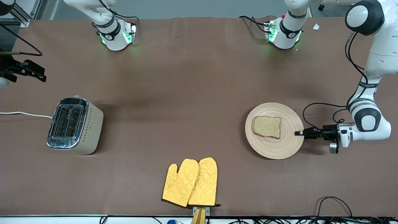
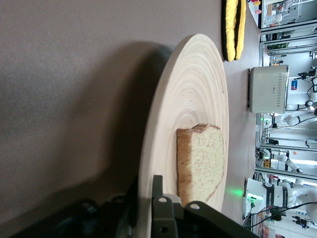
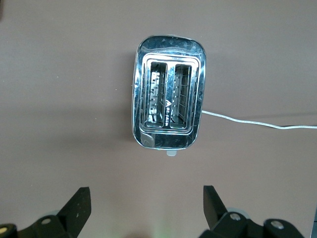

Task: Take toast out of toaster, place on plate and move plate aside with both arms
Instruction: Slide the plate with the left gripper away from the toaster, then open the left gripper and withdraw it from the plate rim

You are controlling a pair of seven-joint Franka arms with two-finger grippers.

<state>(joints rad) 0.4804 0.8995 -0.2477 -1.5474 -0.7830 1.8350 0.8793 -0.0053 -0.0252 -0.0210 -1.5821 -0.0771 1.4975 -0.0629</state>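
Note:
The toast point(image 1: 266, 126) lies flat on the round beige plate point(image 1: 279, 149), toward the left arm's end of the table. My left gripper point(image 1: 299, 133) is low at the plate's rim and shut on it, with one finger point(image 2: 157, 184) on top of the rim and the other underneath. The left wrist view shows the plate point(image 2: 193, 89) edge-on with the toast point(image 2: 200, 163) just past the fingers. My right gripper point(image 1: 32, 72) is open and empty, up over the table beside the toaster point(image 1: 73, 124). In the right wrist view the right gripper point(image 3: 143, 208) looks down on the toaster point(image 3: 168, 104), whose two slots are empty.
A pair of yellow oven mitts point(image 1: 191, 182) lies near the table's front edge, mid-table, and also shows in the left wrist view point(image 2: 233, 29). The toaster's white cord point(image 1: 25, 114) runs off the right arm's end of the table. Black cables hang by the left arm.

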